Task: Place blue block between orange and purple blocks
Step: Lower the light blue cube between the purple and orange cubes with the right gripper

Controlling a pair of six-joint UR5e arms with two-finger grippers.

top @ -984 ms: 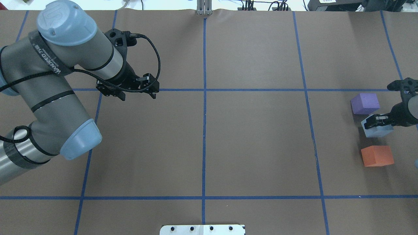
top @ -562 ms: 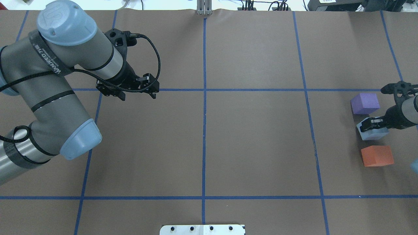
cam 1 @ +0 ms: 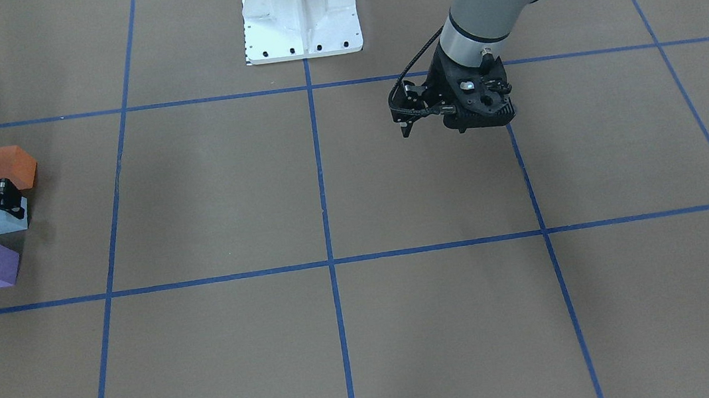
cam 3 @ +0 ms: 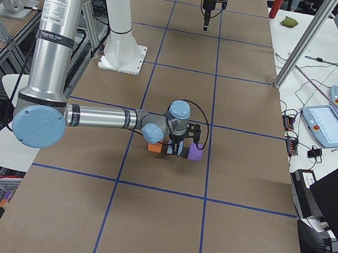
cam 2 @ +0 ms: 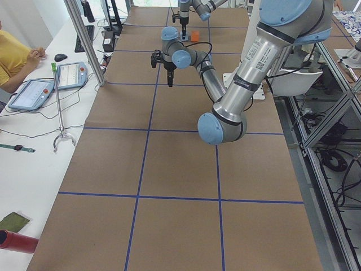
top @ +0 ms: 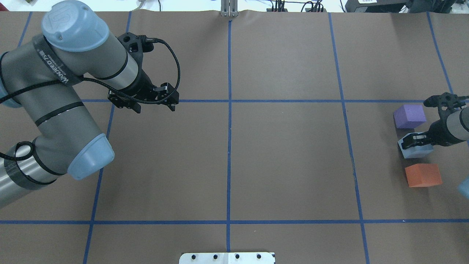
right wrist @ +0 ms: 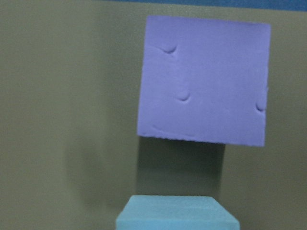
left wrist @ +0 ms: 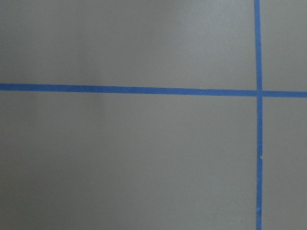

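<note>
I have the blue block point(top: 417, 149) clamped in the right gripper point(top: 410, 139). Its two fingers point(cam 1: 5, 192) sit pressed against opposite sides of the block. Taking the purple block point(top: 409, 116) as my mark, the blue one sits just beside it on the side toward the robot. The orange block point(top: 423, 175) lies beyond the blue one on that same side. From overhead the three make a rough row, and the blue one is set a little askew to the purple.

The right wrist view agrees. The purple block point(right wrist: 204, 79) is straight ahead, the blue top point(right wrist: 177, 213) is at the bottom edge, and a band of shadowed table lies between them, so the two are apart. I cannot tell whether the blue block already rests on the table or hangs just above it. No view shows its underside clearly.

The left gripper point(top: 154, 106) is well away from the purple block, across the table. Its jaws are spread and hold nothing, and its wrist camera sees only brown paper point(left wrist: 120, 158) and blue tape point(left wrist: 129, 89).

I judge this to be the placing step, close to its end, since the block is already in the gap. Next I need to seat it flat if it is not down yet and spread the fingers only slightly. Then I should lift straight up, so that neither finger drags the blue block or nudges the purple and orange ones beside it.
</note>
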